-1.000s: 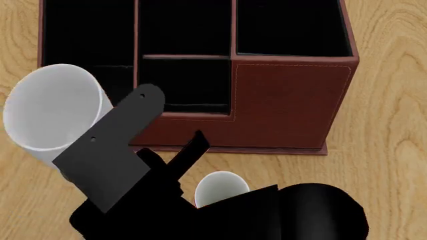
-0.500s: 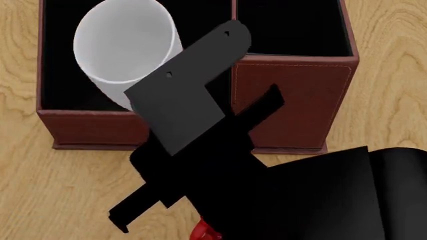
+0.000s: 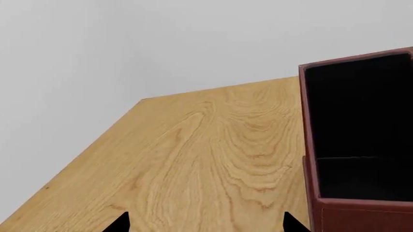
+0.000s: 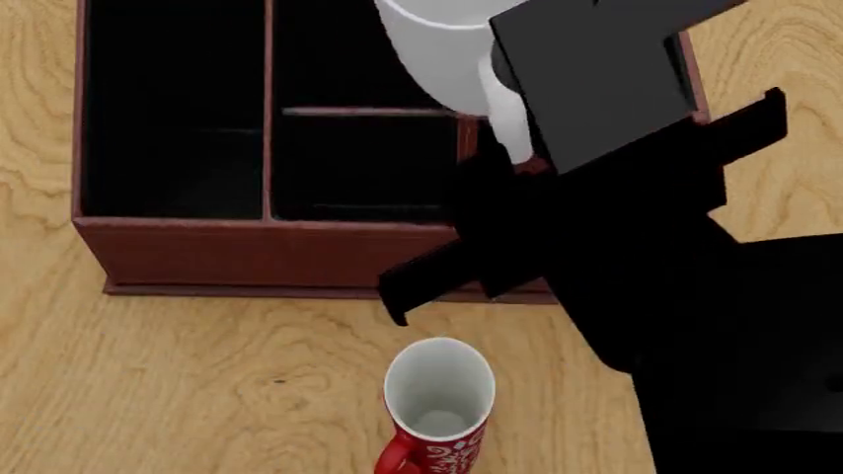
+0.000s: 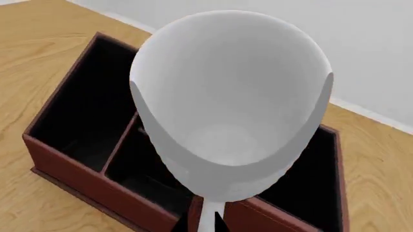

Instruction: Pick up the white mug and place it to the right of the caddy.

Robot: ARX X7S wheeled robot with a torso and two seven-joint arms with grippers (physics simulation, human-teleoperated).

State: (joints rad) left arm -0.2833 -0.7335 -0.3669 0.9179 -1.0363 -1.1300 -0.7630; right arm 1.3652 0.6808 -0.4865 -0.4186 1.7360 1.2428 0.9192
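The right gripper (image 4: pixel 507 123) holds the white mug (image 4: pixel 441 54) tight, up in the air over the caddy (image 4: pixel 197 242). The bare table (image 4: pixel 777 197) on the caddy's right is close by. The left gripper's fingers barely show, so I cannot tell.

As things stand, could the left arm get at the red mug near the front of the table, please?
Probably yes. The red mug stands upright on open wood in front of the caddy with nothing beside it, and the left gripper carries nothing.
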